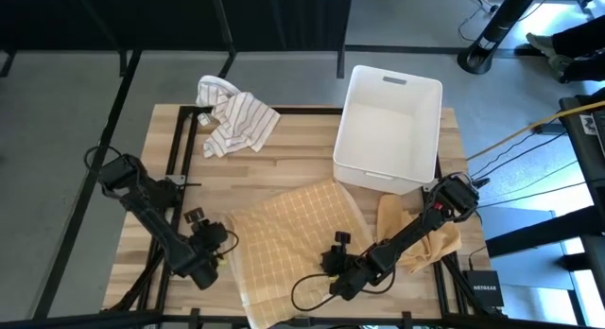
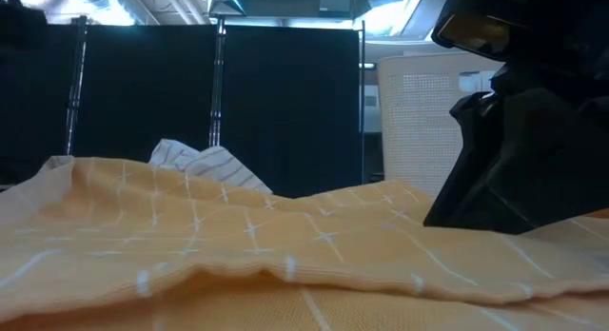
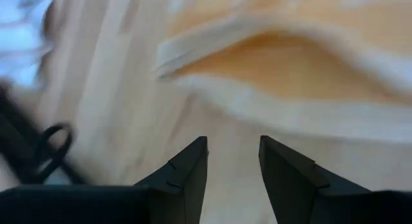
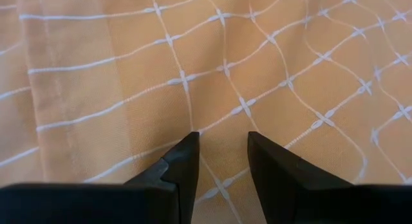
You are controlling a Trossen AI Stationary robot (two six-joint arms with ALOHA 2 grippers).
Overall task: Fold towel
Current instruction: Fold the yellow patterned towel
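On the near half of the counter point(image 1: 293, 164) we have the yellow checked towel point(image 1: 293, 239) spread mostly flat, one corner hanging toward the front edge, so it is laid out ready for a fold. Our left hand point(image 1: 216, 246) sits low at the towel's left edge; in the left wrist view its fingers point(image 3: 187, 169) stand apart with bare wood between them and the raised hem just ahead, nothing gripped. We judge it is lined up to slide under that lifted edge. Our right hand point(image 1: 337, 263) is low over the towel's right side, near the front; in the right wrist view its fingers point(image 4: 183, 163) are spread with the checked cloth lying flat in the gap, not pinched. So both hands are released and flank the towel on opposite sides, which suits a two-handed lift and fold-over.

A second orange cloth point(image 1: 421, 236) lies bunched under the right arm, beside the towel. A striped cloth point(image 1: 236, 119) is crumpled at the far left of the counter, and a white bin point(image 1: 389, 129) stands at far right, both well apart from the work. Fold not yet started, as we judge it.
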